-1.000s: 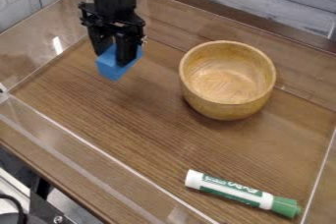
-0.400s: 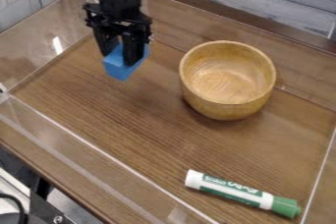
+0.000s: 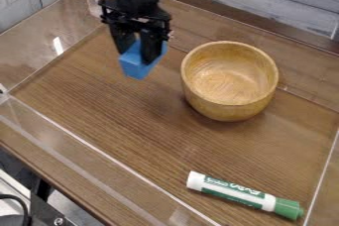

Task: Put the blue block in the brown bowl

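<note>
The blue block [image 3: 137, 64] hangs just above the wooden table, held from above by my black gripper [image 3: 138, 50], which is shut on it and points straight down. Only the block's lower part shows below the fingers. The brown bowl [image 3: 229, 79] stands upright to the right of the block, a short gap away, and nothing lies inside it. The block is left of the bowl's rim, not over it.
A green-and-white marker [image 3: 244, 192] lies near the front right of the table. Clear plastic walls [image 3: 27, 121] run around the table top [image 3: 119, 131]. A grey plank wall stands behind.
The gripper has carried the blue block to the right, toward the bowl, and slightly up. The bowl and marker have stayed put.
</note>
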You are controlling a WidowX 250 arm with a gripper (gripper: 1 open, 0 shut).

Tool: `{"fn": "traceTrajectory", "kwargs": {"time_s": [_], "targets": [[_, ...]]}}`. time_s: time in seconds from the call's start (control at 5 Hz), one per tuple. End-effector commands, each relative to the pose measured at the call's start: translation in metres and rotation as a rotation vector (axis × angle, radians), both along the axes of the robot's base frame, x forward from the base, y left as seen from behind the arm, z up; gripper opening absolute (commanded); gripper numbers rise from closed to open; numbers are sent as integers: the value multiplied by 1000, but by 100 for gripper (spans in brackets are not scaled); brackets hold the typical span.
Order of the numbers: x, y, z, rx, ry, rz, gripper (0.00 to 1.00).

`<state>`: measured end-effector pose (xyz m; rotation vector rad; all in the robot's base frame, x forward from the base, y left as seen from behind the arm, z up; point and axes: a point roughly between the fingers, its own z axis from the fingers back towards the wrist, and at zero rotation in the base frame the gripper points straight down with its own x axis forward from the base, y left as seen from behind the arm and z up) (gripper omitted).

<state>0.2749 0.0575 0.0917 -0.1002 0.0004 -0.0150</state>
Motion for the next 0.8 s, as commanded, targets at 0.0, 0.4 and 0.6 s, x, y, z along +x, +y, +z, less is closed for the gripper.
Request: {"fn": "traceTrajectory", "kwargs": {"time_s": [0.0,0.4,0.6], "targets": [[7,-12,25,15,-82,-8,0],[11,-24,31,10,-100,-21,0],[12,-29,33,8,-110,-28,0]]}}
